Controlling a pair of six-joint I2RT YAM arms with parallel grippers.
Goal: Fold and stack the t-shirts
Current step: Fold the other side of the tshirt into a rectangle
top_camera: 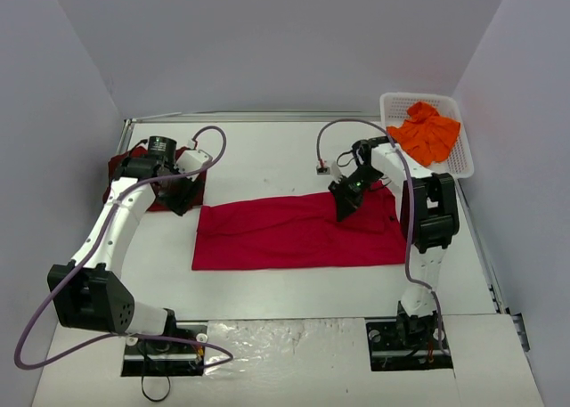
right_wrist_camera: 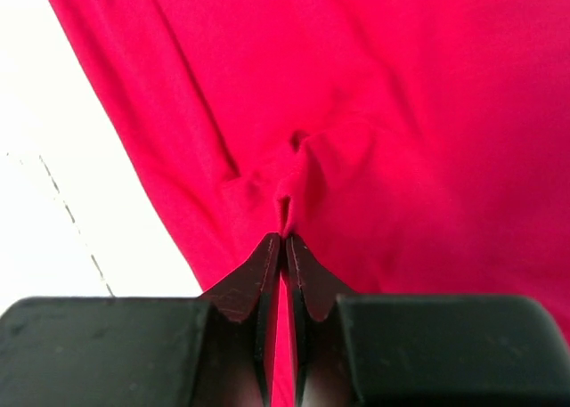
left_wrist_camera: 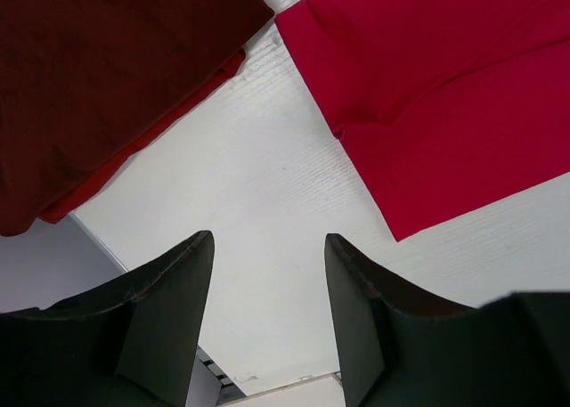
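White tabletop (top_camera: pixel 294 158) runs out to grey walls. Across its middle the red shirt (top_camera: pixel 285 233) lies flat, its long axis running from 9 to 3 o'clock; I cannot tell which end has the collar. My right gripper (right_wrist_camera: pixel 283 240) is clamped tight on a small pinched ridge of that shirt near its far edge. My left gripper (left_wrist_camera: pixel 267 238) stands about half open, holding nothing, above bare table between the red shirt and the maroon shirt (left_wrist_camera: pixel 107 86) at 10 o'clock. At 2 o'clock the orange shirt (top_camera: pixel 427 133) lies crumpled in a basket (top_camera: pixel 396 100).
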